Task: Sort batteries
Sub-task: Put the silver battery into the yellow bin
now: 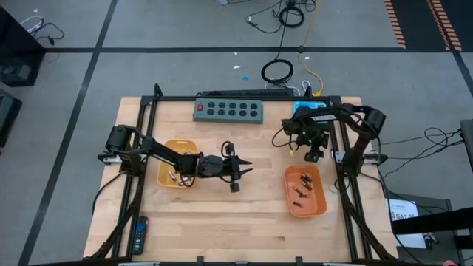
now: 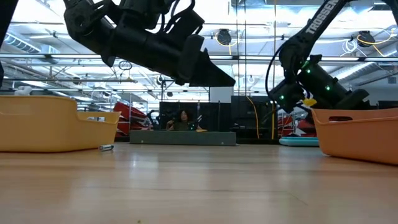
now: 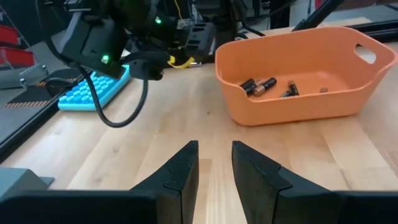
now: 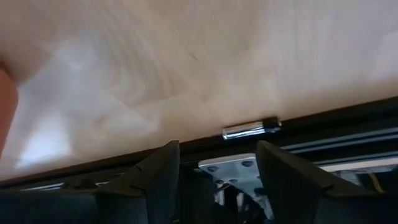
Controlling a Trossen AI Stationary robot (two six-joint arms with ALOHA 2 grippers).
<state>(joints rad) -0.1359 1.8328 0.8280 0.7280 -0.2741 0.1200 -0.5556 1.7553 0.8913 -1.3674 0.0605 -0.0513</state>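
Note:
Dark batteries lie in the orange tray at the right. More batteries lie in the yellow-orange tray at the left. One silver battery lies on the wood against the black frame rail, just beyond my right gripper, which is open and slants down near the right tray's far end. Another silver battery lies on the table beside the left tray. My left gripper hovers open over the table's middle, nothing between its fingers.
A grey power strip lies at the far edge and a blue block at the far right. A black remote sits at the near left corner. Black frame rails border the table. Bare wood lies between the trays.

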